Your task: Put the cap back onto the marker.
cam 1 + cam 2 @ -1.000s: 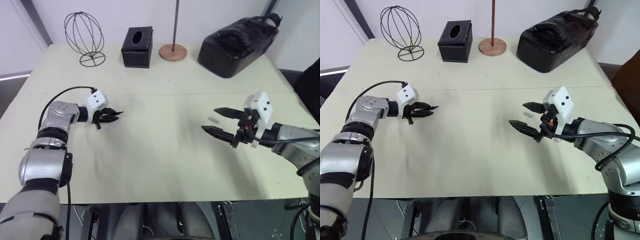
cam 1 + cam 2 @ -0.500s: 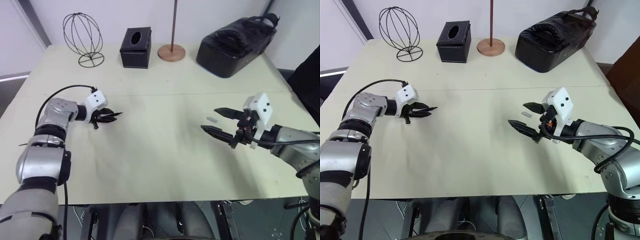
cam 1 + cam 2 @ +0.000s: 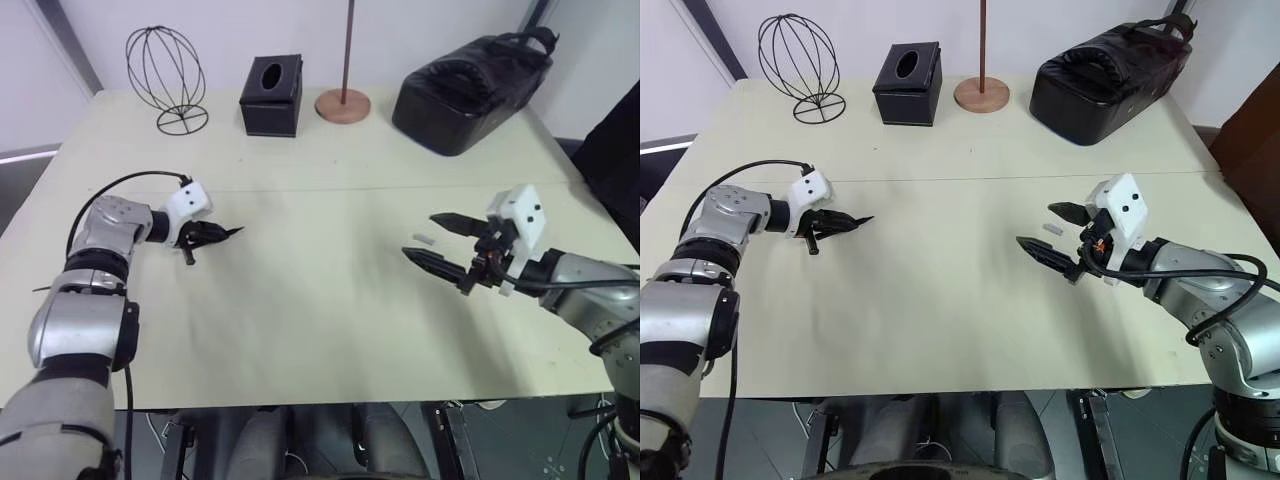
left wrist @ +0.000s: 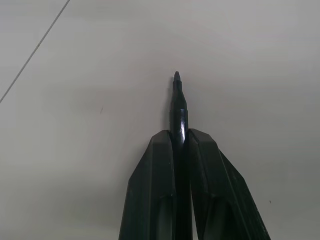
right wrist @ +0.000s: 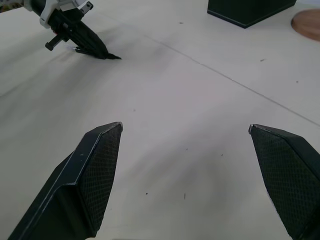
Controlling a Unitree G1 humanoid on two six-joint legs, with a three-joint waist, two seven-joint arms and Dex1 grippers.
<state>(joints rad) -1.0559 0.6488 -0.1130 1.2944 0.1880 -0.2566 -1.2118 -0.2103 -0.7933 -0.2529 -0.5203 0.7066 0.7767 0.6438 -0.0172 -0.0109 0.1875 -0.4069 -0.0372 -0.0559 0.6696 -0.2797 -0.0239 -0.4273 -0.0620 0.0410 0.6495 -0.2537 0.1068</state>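
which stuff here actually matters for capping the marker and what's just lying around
For the job:
- marker, clamped in the left gripper
- cap, lying on the table beside the open right gripper

Just lying about:
- wire globe
- black tissue box
- brown rod on a round base
- black bag

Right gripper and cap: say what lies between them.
Nothing. In the left eye view the cap lies on bare table between the open right gripper's fingertips, with no object in the gap.

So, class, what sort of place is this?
Probably an indoor lab or test room: a plain table against a bare wall, set with props like a wire head form, tissue box and black bag.
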